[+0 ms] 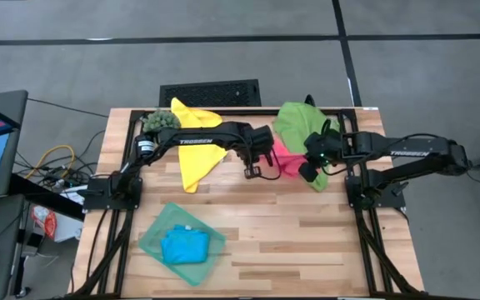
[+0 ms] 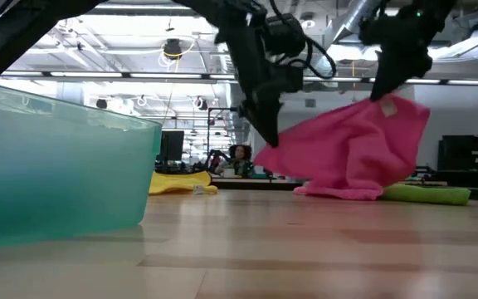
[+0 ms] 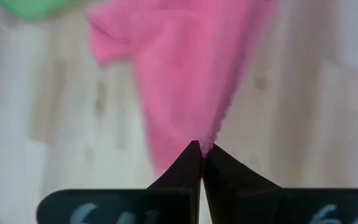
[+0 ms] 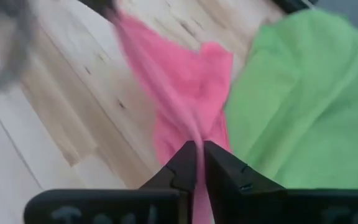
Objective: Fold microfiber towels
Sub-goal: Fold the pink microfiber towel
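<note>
— While both hands hang over the worktop's far half, what have they got?
— Left hand (image 3: 201,149) is pinched tight on the pink towel (image 2: 355,149); right hand (image 4: 199,148) nips its other end, lifting it.
— And the rest?
— Green towel (image 1: 298,121) far right corner, yellow towel (image 1: 194,146) far left, blue towel (image 1: 182,244) in the teal tray (image 1: 152,242) near the front edge.
</note>
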Tool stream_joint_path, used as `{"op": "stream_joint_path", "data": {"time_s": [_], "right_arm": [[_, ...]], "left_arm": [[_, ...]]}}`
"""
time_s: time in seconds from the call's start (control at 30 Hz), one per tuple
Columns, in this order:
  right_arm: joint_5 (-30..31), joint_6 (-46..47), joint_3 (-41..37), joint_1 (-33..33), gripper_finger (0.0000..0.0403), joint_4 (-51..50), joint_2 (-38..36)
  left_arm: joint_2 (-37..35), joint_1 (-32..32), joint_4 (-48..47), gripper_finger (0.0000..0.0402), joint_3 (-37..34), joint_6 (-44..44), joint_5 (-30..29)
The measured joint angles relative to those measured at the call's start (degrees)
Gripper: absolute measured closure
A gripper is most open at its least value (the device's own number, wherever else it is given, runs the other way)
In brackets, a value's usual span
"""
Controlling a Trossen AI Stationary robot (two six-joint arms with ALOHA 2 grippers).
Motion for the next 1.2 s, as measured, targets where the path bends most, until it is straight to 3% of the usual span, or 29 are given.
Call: {"op": "stream_joint_path", "data": {"time_s": [0.13,0.37,0.63,0.83,0.97,1.2], "right_arm": [[-1.44,0.04,-2.44,0.00,0.0346,1.03,0.00],[-4.37,0.08,-8.32,0.00,0.0346,6.51,-0.02],[-9.27,-4.70,-10.19,2.69,0.0346,11.63,-0.43],[-8.61,-9.53,-10.54,5.35,0.0343,13.66,-0.45],[-9.96,-9.22,-13.28,4.85,0.0317,14.95,-0.46],[-8.67,-9.07,-18.81,4.43,0.0236,20.91,-0.44]], "left_arm": [[0.00,-0.66,-8.57,0.0401,2.48,0.16,5.98],[0.00,-1.28,-11.33,0.0401,2.80,0.39,14.02],[0.00,-0.62,-10.39,0.0401,2.80,1.02,14.57],[0.00,-0.42,-10.34,0.0401,2.80,1.00,14.46],[0.00,-0.45,-10.34,0.0401,2.80,1.17,14.48],[0.02,-0.42,-10.34,0.0401,2.80,1.24,13.03]]}}
